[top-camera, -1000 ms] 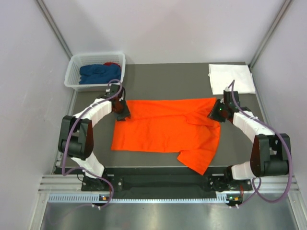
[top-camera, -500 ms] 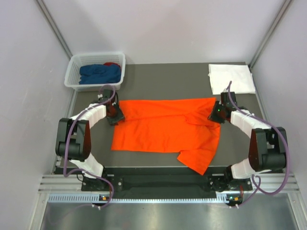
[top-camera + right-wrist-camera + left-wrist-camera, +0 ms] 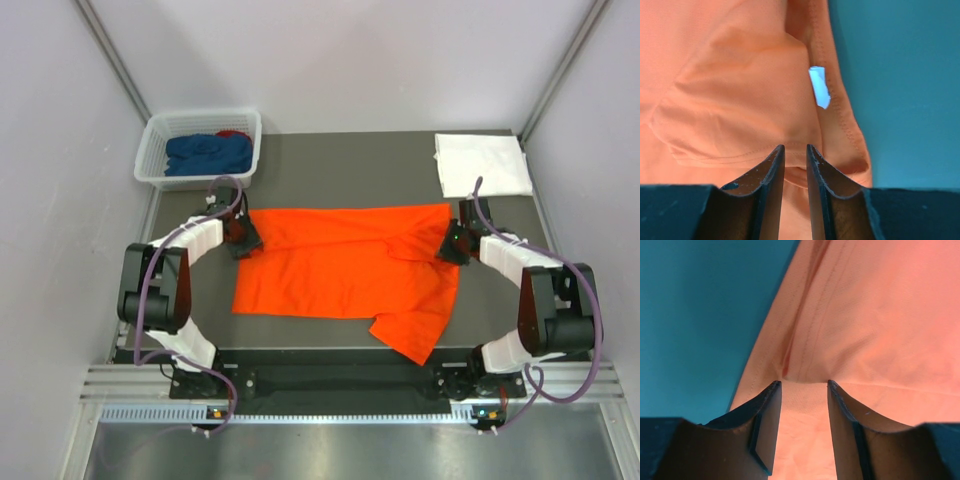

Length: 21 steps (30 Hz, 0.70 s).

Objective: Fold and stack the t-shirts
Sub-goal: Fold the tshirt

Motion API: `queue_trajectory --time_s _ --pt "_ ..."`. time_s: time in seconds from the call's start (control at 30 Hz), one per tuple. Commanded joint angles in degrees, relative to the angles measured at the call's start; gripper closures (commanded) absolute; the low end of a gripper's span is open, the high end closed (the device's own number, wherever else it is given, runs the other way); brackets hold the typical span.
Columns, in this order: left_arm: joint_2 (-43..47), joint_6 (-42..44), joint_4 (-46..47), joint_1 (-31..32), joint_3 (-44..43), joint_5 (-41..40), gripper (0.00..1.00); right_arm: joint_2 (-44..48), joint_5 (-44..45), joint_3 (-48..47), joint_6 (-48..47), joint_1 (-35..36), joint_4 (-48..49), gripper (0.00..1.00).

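The orange t-shirt [image 3: 345, 270] lies spread flat in the middle of the table, with one sleeve pointing to the near edge. My left gripper [image 3: 243, 237] is at its far left corner. In the left wrist view the left gripper [image 3: 804, 382] is open, its fingers apart over the orange cloth [image 3: 865, 315]. My right gripper [image 3: 450, 245] sits at the far right corner. There the right gripper [image 3: 795, 146] has its jaws close together on a fold of the shirt's hem [image 3: 740, 100], beside a white tag [image 3: 820, 87]. A folded white t-shirt [image 3: 482, 163] lies at the back right.
A white lattice basket [image 3: 155, 140] stands at the back left, holding a dark blue t-shirt [image 3: 207, 153] and a bit of a red t-shirt [image 3: 236, 133]. Grey walls and metal posts close in both sides. The dark table top [image 3: 340, 170] shows behind the orange shirt.
My left gripper has slid left toward the shirt's corner and its jaws have widened. The right gripper shifted slightly. The shirt lies as before.
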State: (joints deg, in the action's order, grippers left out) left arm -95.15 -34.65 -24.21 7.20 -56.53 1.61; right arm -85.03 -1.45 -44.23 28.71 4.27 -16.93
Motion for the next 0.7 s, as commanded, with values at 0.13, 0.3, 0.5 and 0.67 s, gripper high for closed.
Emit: queue_trajectory --time_s 0.13,0.3,0.5,0.67 --pt "-1.5 -0.6 0.2 0.0 -2.6 -3.9 0.53 0.7 3.1 1.2 1.9 -2.0 0.3 0.75" --pt "-1.3 -1.2 1.3 0.0 -2.5 -4.4 0.53 0.5 3.9 1.6 2.3 -2.2 0.2 0.76" --pt "-2.7 -1.0 1.3 0.0 -3.2 -4.2 0.58 2.2 4.1 0.8 2.0 -2.4 -1.3 0.76" --pt "-2.8 -0.9 1.7 0.0 -3.2 -4.8 0.79 2.4 5.1 -0.2 1.8 -3.0 -2.7 0.80"
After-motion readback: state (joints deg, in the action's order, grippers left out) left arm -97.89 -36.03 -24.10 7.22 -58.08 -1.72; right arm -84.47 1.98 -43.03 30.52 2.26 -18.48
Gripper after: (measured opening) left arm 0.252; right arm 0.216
